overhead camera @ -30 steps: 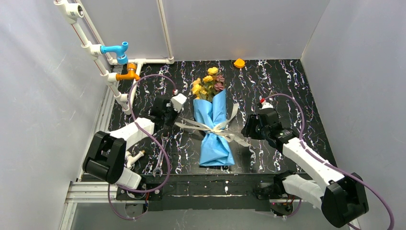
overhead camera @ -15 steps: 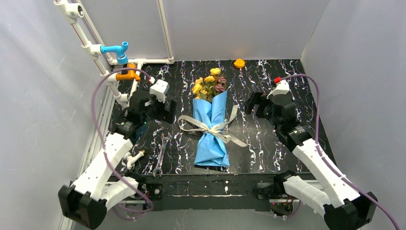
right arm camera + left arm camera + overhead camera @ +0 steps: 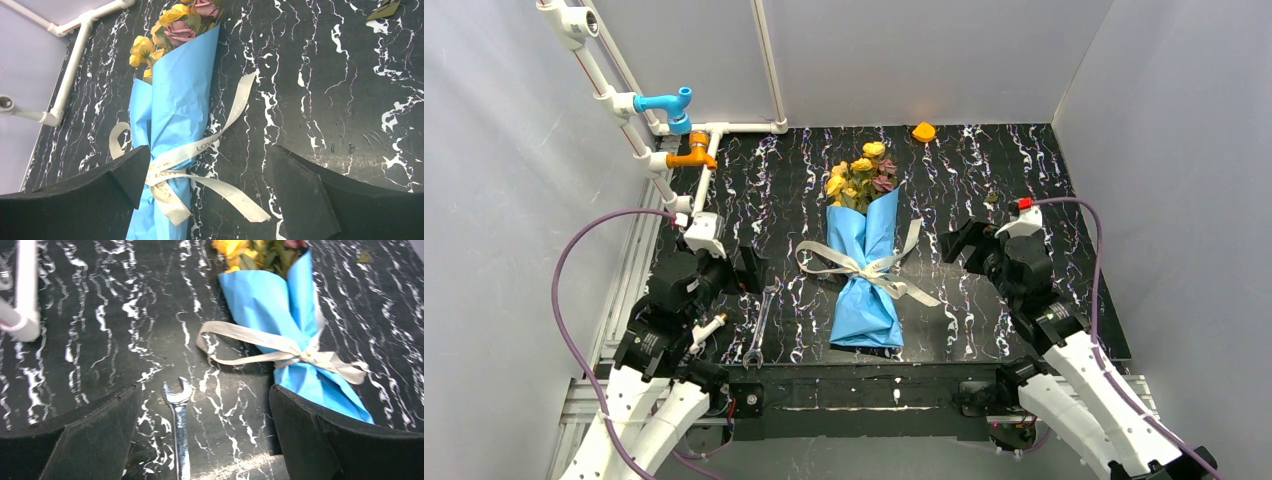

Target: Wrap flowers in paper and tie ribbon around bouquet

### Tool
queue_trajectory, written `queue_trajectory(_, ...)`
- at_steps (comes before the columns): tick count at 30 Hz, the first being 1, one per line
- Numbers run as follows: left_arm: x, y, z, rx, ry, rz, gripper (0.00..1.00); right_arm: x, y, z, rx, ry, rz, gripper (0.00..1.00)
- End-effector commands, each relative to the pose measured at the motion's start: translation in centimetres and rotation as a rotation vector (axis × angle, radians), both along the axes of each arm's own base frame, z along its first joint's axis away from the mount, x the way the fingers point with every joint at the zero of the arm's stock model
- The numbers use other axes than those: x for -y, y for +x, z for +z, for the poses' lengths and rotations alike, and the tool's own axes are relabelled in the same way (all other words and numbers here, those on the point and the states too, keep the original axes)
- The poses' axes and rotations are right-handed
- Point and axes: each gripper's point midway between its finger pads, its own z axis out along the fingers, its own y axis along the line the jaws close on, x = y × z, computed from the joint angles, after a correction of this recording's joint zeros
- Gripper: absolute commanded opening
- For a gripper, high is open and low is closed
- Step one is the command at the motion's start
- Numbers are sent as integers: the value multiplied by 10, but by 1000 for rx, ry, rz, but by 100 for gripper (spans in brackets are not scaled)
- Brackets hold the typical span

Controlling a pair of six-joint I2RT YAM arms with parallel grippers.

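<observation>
Blue-paper bouquet (image 3: 864,300), ribbon (image 3: 235,107) knotted mid-cone; its printed lettering is legible only from the right wrist. Wrench (image 3: 179,425) left of bouquet. Left gripper (image 3: 202,402) and right gripper (image 3: 210,160) flank bouquet, both spread.

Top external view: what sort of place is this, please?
Probably a robot test cell: plain grey panel walls enclose a black white-veined tabletop, and white plastic pipes with a blue tap and an orange tap stand at the left.

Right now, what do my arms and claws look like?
White shells, black joints on the left arm and right arm. The left claw and right claw each have two broad matte-black fingers. A purple cable loops to each wrist; the right wrist carries a red cap.
</observation>
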Motion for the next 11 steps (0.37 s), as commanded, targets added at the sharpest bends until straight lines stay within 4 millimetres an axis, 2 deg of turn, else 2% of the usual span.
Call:
queue_trajectory(1, -31, 3, -5, -5, 55, 164, 98, -3, -5, 18, 104, 52, 31, 98)
queue_trajectory(6, -37, 3, -7, -23, 87, 192, 98, 5, -6, 19, 91, 51, -14, 98)
queue_trajectory(11, -39, 3, -6, -17, 99, 194, 98, -1, -7, 25, 126, 24, 42, 98)
